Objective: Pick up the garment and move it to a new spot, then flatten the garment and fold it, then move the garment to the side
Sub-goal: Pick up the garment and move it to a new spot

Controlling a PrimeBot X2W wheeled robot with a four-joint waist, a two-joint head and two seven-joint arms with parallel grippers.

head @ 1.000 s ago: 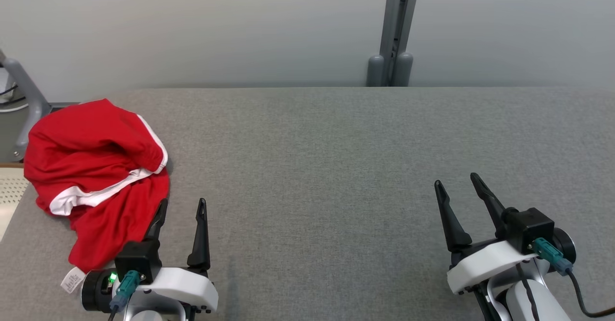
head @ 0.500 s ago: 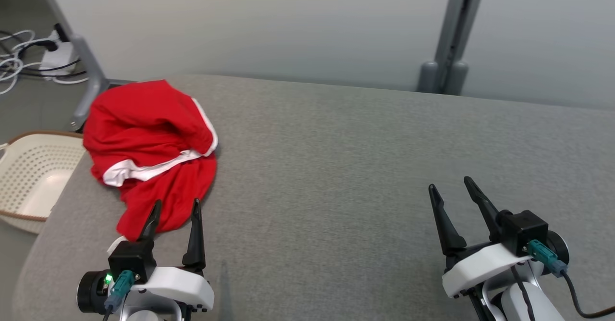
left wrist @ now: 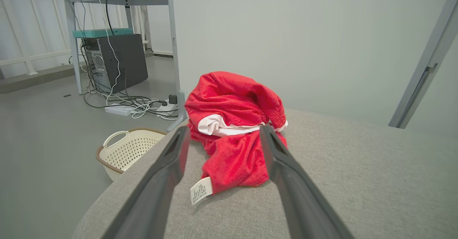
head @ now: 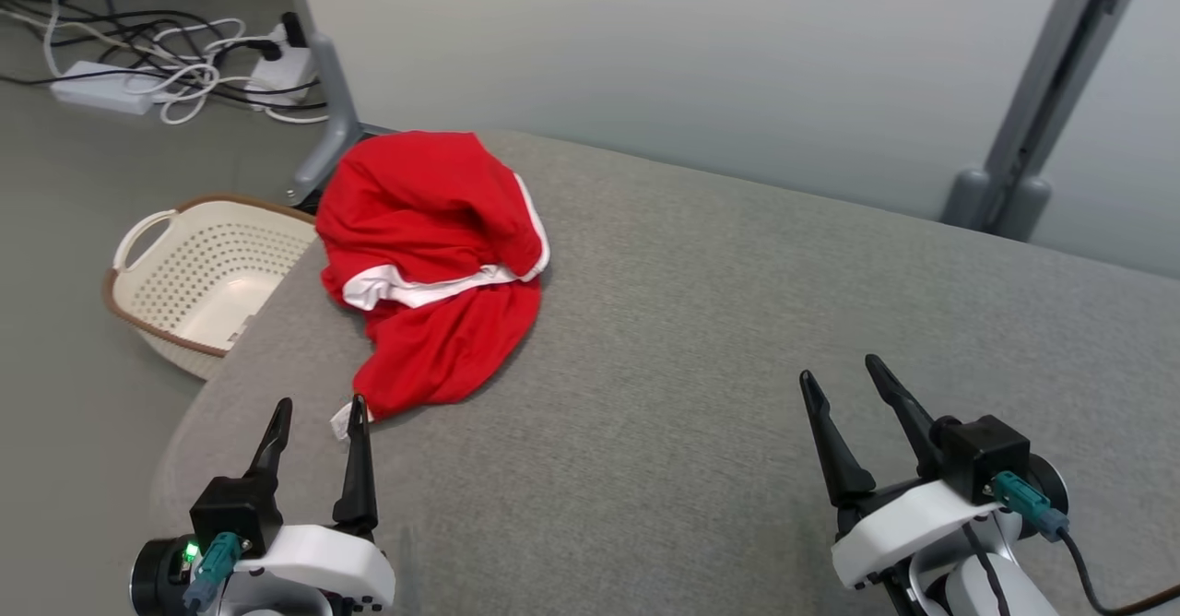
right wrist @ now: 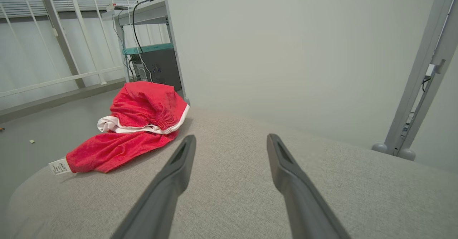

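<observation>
Finding left pincer (head: 321, 401) and right pincer (head: 838, 366) fully open, empty, I feared a careless snag dragging the garment (head: 433, 266) off the surface (head: 691, 367) into the basket (head: 198, 266)

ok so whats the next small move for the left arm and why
Probably ease the open, empty left end effector forward onto the near end of the crumpled red garment, which lies just ahead of it at the table's left end; the right end effector is far off.
</observation>
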